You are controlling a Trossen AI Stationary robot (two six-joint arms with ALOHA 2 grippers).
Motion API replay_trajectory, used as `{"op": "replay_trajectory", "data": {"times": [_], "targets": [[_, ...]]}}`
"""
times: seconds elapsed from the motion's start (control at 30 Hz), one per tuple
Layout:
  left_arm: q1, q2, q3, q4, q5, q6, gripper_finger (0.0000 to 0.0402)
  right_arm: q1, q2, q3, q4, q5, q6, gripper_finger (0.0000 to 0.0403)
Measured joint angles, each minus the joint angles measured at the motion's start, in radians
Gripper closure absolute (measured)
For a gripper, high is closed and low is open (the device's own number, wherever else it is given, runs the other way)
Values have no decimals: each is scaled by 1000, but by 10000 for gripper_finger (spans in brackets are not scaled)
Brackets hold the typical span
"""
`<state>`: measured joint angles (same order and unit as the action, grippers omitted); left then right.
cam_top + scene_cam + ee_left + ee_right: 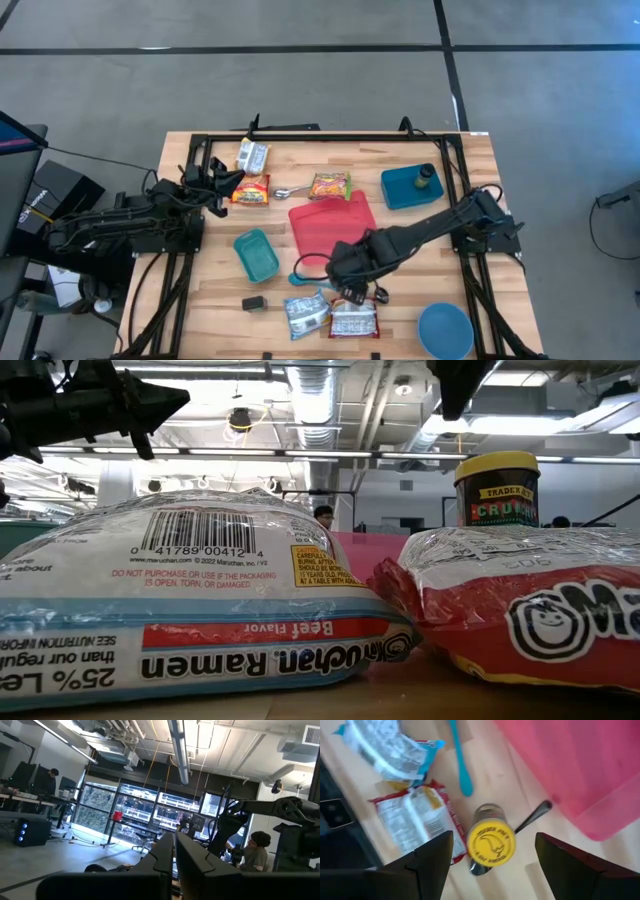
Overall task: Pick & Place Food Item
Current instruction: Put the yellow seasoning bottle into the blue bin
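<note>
Yellow marks the lid of a small jar (490, 843) standing upright on the wooden bench (470, 250), and the right pincer (490, 855) hangs directly above it, fingers spread wide with the jar between them but untouched. The right arm stretches from the bench's three o'clock edge toward six o'clock, wrist bent downward. Beside the jar lie a red ramen packet (417, 822), a blue-and-white ramen packet (385, 750), a teal spoon (460, 762) and a dark-handled spoon (532, 817), with a pink tray (580, 770) near. The left arm rests folded at nine o'clock, its pincer (232, 180) pressed together, empty, pointing level across the room.
</note>
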<state>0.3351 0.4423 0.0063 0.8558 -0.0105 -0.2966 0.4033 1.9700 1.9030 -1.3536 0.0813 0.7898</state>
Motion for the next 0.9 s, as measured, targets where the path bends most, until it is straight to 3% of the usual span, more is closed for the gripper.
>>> {"op": "replay_trajectory", "data": {"times": [0.9], "targets": [[0,0,0,-3,0,0,389,0,-6,-122,34,-3,25,127]]}}
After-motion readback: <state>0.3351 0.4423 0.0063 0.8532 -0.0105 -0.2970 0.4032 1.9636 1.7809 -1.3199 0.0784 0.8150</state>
